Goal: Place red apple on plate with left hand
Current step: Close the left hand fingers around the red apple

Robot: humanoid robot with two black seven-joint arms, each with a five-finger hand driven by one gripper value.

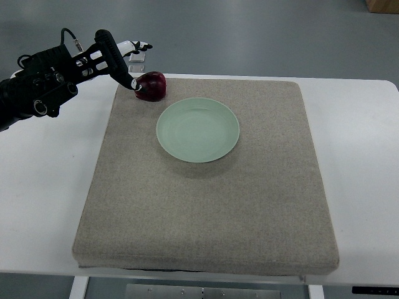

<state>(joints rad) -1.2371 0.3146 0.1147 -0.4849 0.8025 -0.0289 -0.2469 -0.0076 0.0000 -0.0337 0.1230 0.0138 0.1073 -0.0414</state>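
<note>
Beige woven mat [206,199] fills the frame's middle, bearing a pale green ceramic plate [197,129]. Upper left, the dark red apple [151,86], firm, smooth and likely slippery, sits against the open-fingered black left hand [118,62]; wrap its sides.

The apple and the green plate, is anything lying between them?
No. In the top view only bare mat separates the apple from the plate.

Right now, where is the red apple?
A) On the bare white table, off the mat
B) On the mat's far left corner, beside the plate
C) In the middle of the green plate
B: the red apple sits on the grey mat by the left hand, outside the empty plate.
</note>
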